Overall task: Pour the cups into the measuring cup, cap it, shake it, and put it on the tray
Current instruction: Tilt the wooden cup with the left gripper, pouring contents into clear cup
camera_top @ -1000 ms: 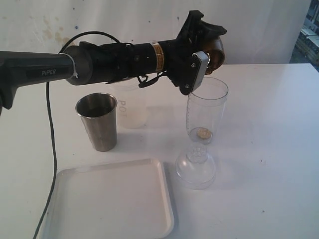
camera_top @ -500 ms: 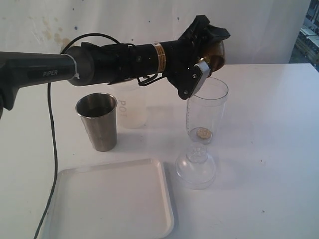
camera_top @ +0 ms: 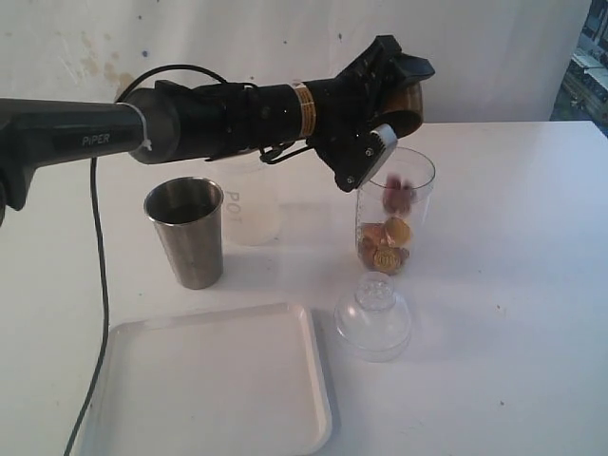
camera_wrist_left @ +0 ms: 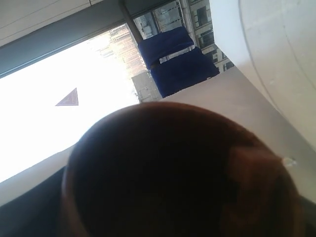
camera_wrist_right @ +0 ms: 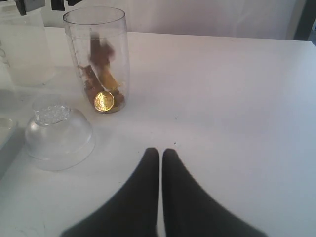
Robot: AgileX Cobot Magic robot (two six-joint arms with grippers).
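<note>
Nearest the exterior camera, the white tray point(camera_top: 214, 380) lies flat on the tabletop point(camera_top: 513, 285), with nothing on it. Just beyond its far right corner, the clear domed lid point(camera_top: 373, 318) stands on its wide rim with the strainer knob up, apart from the tray.

In its own wrist view, the right gripper point(camera_wrist_right: 160, 157) hangs low over bare tabletop, its two dark fingers pressed together and holding nothing. It points to the right of the lid and the cylinder behind it.

Farther back, the steel tumbler point(camera_top: 187, 231) stands upright on the left. To its right, directly behind the lid, the measuring cup point(camera_top: 394, 209) stands upright and uncapped. Gold coins point(camera_top: 388, 249) and reddish-brown pieces point(camera_top: 397, 195) lie heaped at its bottom, and some of those pieces show as a blur halfway up inside the clear wall.

Behind the tumbler and partly hidden by the arm, the frosted cup point(camera_top: 252, 204) stands upright, its faint lettering turned toward the camera.

Above the measuring cup's open mouth, the left gripper point(camera_top: 388, 106) is clamped across the wooden cup point(camera_top: 411, 99), which is tipped over on its side; the left wrist view is filled by its dark brown body. The stained white wall point(camera_top: 237, 38) rises at the back.
</note>
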